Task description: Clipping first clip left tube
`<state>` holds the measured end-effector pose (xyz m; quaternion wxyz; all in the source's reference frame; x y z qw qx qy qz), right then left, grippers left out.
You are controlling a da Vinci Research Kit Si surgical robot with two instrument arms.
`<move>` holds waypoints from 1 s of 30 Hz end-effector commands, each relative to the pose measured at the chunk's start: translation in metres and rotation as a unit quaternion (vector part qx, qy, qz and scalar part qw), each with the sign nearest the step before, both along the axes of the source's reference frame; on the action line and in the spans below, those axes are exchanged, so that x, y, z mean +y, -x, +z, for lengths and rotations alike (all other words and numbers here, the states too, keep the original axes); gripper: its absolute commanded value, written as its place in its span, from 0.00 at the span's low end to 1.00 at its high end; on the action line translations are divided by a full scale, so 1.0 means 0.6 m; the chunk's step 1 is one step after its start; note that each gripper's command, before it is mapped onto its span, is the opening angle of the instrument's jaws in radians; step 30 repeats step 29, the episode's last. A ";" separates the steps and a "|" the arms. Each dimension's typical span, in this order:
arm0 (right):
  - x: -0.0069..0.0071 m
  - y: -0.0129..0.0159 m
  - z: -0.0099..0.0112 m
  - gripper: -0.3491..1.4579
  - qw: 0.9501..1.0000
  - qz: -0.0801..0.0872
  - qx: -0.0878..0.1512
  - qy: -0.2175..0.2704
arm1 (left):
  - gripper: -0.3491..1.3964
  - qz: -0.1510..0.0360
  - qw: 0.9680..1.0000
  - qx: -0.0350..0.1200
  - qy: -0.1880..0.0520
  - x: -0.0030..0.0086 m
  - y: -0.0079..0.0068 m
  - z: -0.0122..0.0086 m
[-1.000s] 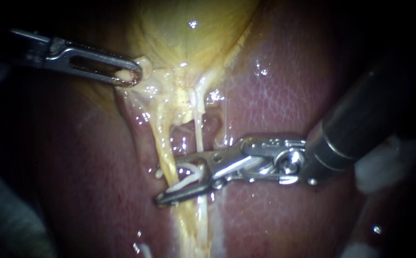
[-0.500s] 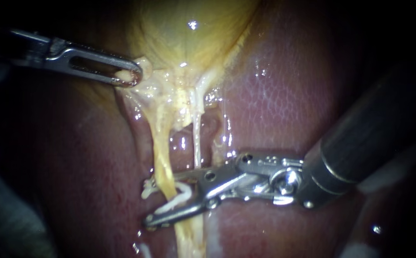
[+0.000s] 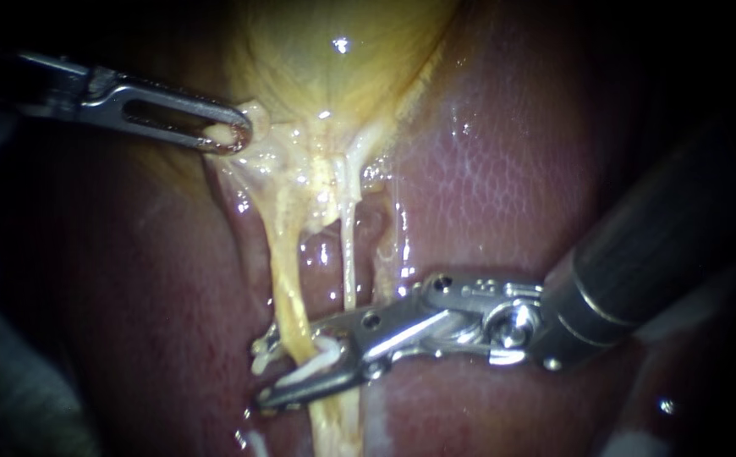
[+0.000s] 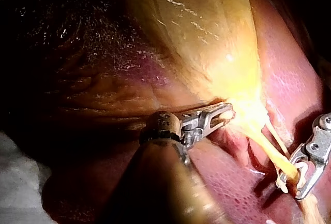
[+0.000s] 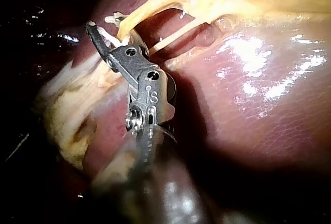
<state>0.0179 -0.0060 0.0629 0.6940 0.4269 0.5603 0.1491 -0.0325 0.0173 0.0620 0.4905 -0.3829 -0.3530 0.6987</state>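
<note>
My left instrument (image 3: 231,134) has its slotted steel jaws clenched on the glistening yellow gallbladder (image 3: 334,76), tensioning its neck, I judge, to spread the tubes. My right instrument (image 3: 271,371) grasps a white plastic clip (image 3: 304,370) straddling the thick yellow left tube (image 3: 288,288).

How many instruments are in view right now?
2. The left instrument grips tissue at the base of the gallbladder; the right instrument holds a clip around the left tube.

Light falls brightest on the gallbladder (image 3: 334,76); wet glare dots the liver (image 3: 486,169) beside it, with deep shadow beyond.
</note>
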 end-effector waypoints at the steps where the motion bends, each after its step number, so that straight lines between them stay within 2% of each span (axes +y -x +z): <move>1: 0.0000 0.0001 -0.0001 0.20 1.000 0.000 0.000 0.000 | 0.00 0.000 1.000 0.000 0.000 0.0000 0.0000 0.0001; 8: 0.0000 0.0006 -0.0002 0.00 1.000 0.000 0.000 0.000 | 0.00 0.000 1.000 0.000 0.000 0.0000 0.0000 0.0001; 11: -0.0001 0.0012 -0.0001 0.00 1.000 0.000 -0.011 -0.024 | 0.00 0.000 1.000 0.000 0.000 0.0000 0.0000 0.0001; 13: -0.0004 0.0015 -0.0002 0.00 1.000 0.001 -0.011 -0.023 | 0.00 0.000 1.000 0.000 0.000 0.0000 0.0000 0.0001; 18: -0.0004 0.0016 -0.0001 0.00 0.999 0.025 -0.021 -0.018 | 0.00 0.000 1.000 0.000 0.000 0.0000 0.0000 0.0002; 30: -0.0004 0.0018 0.0004 0.00 0.999 0.027 -0.022 -0.017 | 0.00 0.000 1.000 0.000 0.000 0.0001 0.0000 0.0002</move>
